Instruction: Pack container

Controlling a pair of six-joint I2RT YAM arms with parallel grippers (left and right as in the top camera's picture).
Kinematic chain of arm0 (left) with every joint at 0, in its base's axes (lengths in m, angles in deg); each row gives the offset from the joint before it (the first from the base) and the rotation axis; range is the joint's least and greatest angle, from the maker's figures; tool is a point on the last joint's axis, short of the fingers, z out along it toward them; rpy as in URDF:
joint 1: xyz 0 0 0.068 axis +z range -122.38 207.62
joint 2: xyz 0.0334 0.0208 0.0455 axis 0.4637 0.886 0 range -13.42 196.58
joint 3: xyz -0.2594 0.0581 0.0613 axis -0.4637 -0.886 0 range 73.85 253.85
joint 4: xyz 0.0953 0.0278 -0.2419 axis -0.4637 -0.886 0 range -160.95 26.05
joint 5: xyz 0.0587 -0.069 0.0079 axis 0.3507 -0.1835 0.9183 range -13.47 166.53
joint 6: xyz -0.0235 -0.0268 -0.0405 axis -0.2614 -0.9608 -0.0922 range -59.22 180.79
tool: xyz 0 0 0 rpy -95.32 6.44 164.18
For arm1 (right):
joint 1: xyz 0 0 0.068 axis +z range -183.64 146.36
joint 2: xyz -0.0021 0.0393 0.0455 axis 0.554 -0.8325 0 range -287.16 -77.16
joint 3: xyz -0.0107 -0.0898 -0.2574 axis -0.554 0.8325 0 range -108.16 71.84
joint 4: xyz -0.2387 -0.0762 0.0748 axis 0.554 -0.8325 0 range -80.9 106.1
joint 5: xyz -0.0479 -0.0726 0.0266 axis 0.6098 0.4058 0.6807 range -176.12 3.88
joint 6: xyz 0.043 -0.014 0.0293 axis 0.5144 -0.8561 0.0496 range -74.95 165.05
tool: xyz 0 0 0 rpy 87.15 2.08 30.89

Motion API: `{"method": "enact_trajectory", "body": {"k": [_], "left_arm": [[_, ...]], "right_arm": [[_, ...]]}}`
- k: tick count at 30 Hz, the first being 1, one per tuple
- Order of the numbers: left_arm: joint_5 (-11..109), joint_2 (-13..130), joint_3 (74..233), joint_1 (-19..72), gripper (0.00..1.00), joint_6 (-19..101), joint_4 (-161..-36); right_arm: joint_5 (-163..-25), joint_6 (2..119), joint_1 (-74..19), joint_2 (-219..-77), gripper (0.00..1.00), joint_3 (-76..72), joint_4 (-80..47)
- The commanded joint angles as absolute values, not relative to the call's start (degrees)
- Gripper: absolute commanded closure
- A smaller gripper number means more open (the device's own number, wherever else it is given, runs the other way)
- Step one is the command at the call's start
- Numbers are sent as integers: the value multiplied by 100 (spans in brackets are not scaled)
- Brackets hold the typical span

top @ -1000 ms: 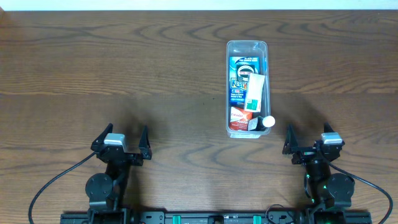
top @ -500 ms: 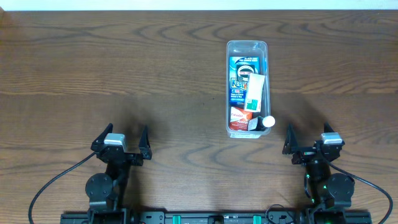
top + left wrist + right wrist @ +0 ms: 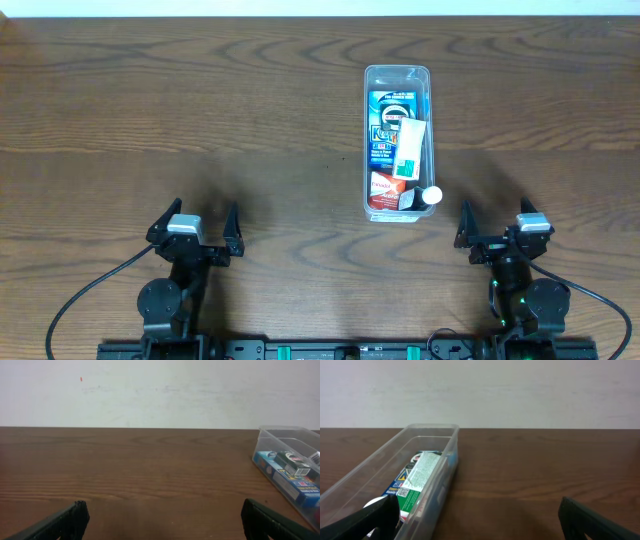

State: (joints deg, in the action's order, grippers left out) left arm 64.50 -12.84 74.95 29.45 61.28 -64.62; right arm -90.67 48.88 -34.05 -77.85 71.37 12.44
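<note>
The clear plastic container (image 3: 371, 140) stands lengthwise right of the table's centre. It holds a blue packet (image 3: 386, 118), a white-and-green box (image 3: 410, 147), a red packet (image 3: 383, 190) and a small white cap (image 3: 431, 196) at its near right corner. The container also shows at the right edge of the left wrist view (image 3: 280, 434) and at the left of the right wrist view (image 3: 447, 442). My left gripper (image 3: 196, 232) is open and empty near the front edge, well left of the container. My right gripper (image 3: 498, 232) is open and empty, just right of and in front of it.
The dark wooden table (image 3: 200, 120) runs to a white wall at the back. Black cables trail from both grippers at the front edge.
</note>
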Motion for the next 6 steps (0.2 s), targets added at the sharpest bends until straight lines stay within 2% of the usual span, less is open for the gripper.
{"method": "enact_trajectory", "body": {"k": [1,6], "left_arm": [[6388,-1319,7407,2969,2,6226,-6678],[6388,-1319,7407,2969,2,6226,-6680]], "right_arm": [[-9129,4812,-3346,-7743,1,7154,1224],[-9129,4812,-3346,-7745,1,7154,1224]]}}
